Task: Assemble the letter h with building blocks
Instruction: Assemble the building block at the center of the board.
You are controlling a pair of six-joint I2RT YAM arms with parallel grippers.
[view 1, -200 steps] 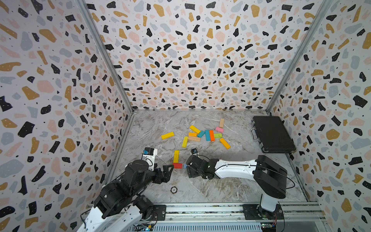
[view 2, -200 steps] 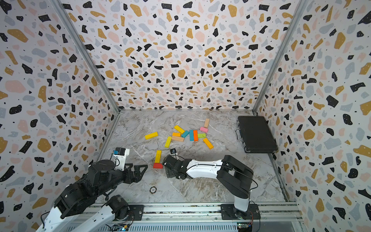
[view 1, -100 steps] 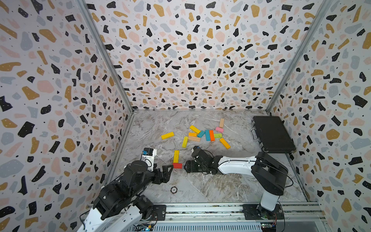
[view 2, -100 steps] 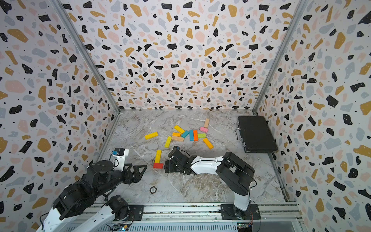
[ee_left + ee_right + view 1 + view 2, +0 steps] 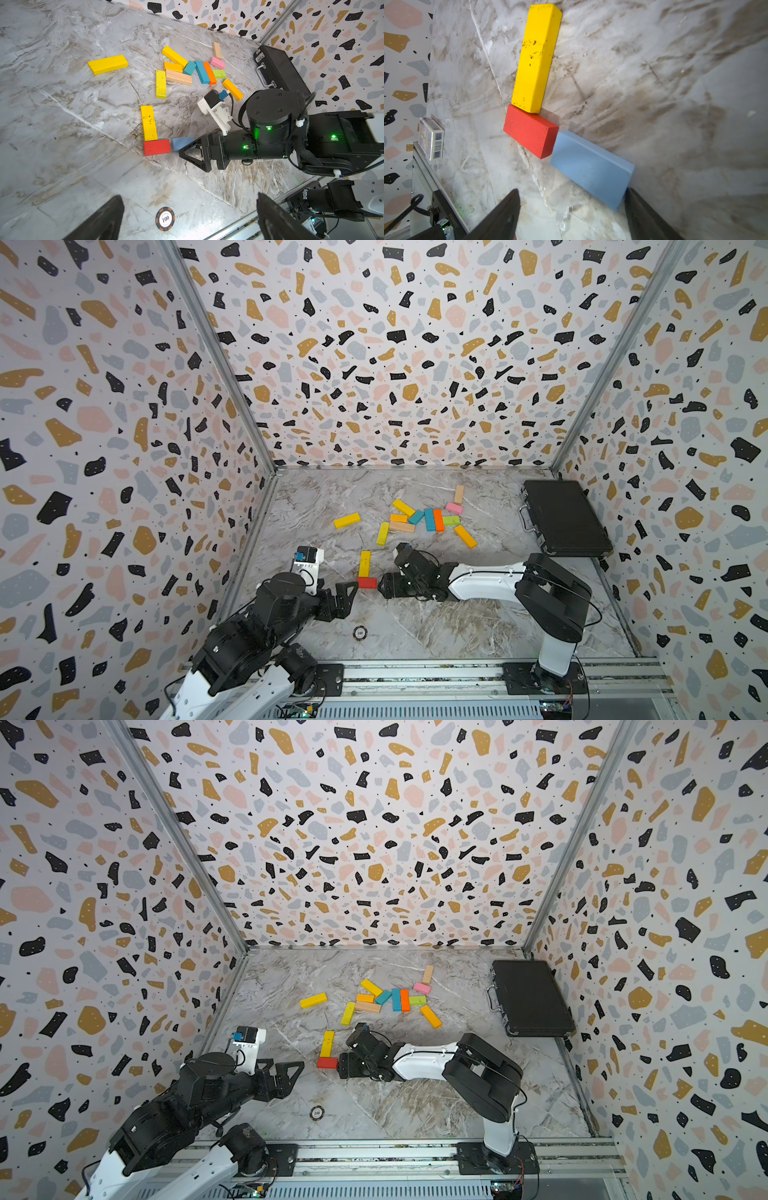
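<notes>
A long yellow block (image 5: 365,563) lies on the marble floor with a short red block (image 5: 367,582) across its near end. The wrist views show a short blue block (image 5: 591,168) (image 5: 182,143) just to the right of the red one, corner to corner with it. My right gripper (image 5: 380,587) (image 5: 572,199) lies low behind the blue block, open; one finger (image 5: 633,199) touches the block's end, the other stands clear. My left gripper (image 5: 349,593) (image 5: 190,207) hovers open just left of the red block, holding nothing. Several more building blocks (image 5: 428,518) lie in a loose heap farther back.
A black case (image 5: 561,518) lies at the right wall. A round disc marked 100 (image 5: 360,632) sits near the front rail (image 5: 415,672). A lone yellow block (image 5: 346,520) lies left of the heap. A small card box (image 5: 431,141) stands by the left wall.
My right gripper has edged a little left, closer to the red block, and its wrist has turned. The left arm has stayed still.
</notes>
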